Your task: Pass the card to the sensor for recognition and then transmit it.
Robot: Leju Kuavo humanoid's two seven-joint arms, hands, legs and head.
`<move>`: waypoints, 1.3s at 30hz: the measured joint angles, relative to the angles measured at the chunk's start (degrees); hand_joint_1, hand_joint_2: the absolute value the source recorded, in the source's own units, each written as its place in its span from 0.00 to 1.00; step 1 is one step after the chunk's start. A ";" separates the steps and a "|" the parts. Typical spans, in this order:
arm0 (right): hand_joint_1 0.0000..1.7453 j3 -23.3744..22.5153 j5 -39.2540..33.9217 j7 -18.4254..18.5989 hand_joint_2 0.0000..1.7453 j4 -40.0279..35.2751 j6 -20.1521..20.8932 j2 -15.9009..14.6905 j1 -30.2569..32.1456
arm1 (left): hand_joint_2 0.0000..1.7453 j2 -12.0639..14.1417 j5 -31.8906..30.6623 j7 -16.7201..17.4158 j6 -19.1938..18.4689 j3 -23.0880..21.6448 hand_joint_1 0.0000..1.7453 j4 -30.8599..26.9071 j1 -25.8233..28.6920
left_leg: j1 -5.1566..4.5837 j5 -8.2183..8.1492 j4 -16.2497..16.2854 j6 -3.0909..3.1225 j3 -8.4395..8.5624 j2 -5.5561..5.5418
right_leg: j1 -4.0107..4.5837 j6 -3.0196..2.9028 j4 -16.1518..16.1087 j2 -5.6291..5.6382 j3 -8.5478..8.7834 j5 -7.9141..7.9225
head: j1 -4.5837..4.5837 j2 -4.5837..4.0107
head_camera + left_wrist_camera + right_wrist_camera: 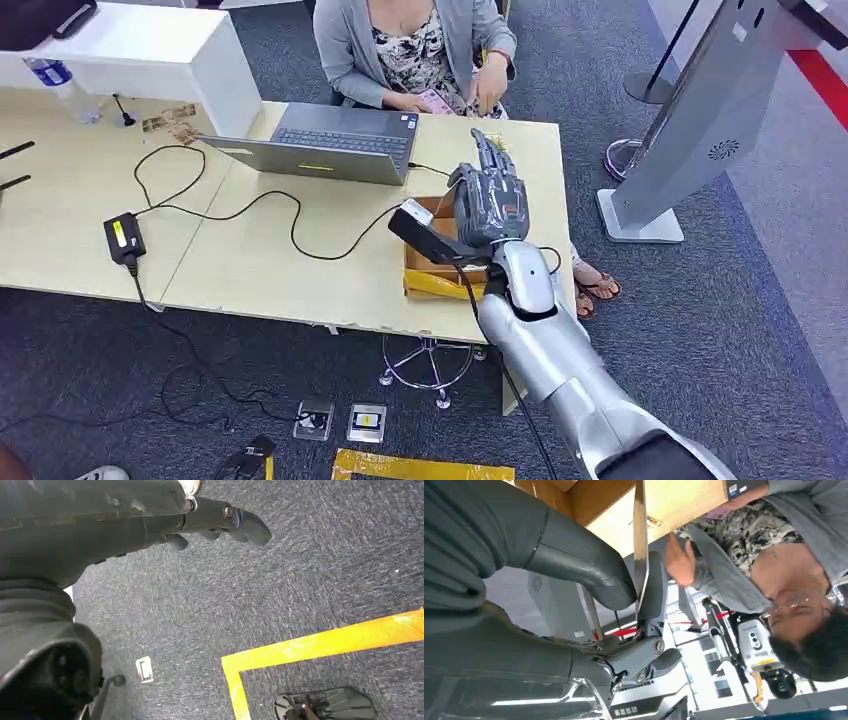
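Observation:
My right hand is raised over the right end of the pale table, fingers pointing up and away toward the seated person. In the right wrist view, the thumb and a finger pinch a thin card, seen edge-on and standing upright. The person's hand is close behind the card, apart from it. A grey slanted kiosk stands on the floor to the right of the table. My left hand hangs over the dark carpet with nothing in it.
An open cardboard box sits on the table just below my right hand. A laptop lies in front of the person, with cables and a power brick to the left. Yellow tape marks the carpet.

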 joint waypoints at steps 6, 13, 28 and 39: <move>1.00 0.48 2.49 2.49 1.00 4.25 7.33 2.08 -5.91 | 0.00 -0.22 -0.94 0.94 -0.26 -0.92 0.00 0.00 -1.07 | 0.00 0.00 0.00 0.00 -0.01 0.00 | 0.00 0.00 0.01 0.00 0.00 0.00 | -0.02 0.00; 1.00 1.44 5.70 5.62 1.00 7.80 12.33 4.63 -11.33 | 0.00 -0.65 -1.07 1.16 -0.04 -1.53 0.00 -0.02 -1.41 | 0.00 0.00 0.00 0.00 -0.01 0.00 | 0.00 0.00 0.01 0.00 -0.01 0.00 | 0.00 0.00; 1.00 1.73 6.78 8.13 1.00 11.32 12.75 6.60 -12.82 | 0.00 -1.09 -1.81 1.27 -1.25 -2.73 0.00 -0.02 -2.19 | 0.00 0.00 0.01 0.00 0.00 -0.01 | 0.00 0.00 0.00 -0.01 -0.01 0.00 | 0.02 0.00; 1.00 2.10 8.37 9.97 1.00 12.70 13.55 6.47 -13.30 | 0.00 -1.44 -1.77 1.40 -1.27 -3.26 0.00 -0.02 -2.44 | 0.00 0.00 0.01 0.00 0.00 0.00 | 0.00 0.00 0.00 0.00 -0.01 0.00 | 0.00 0.00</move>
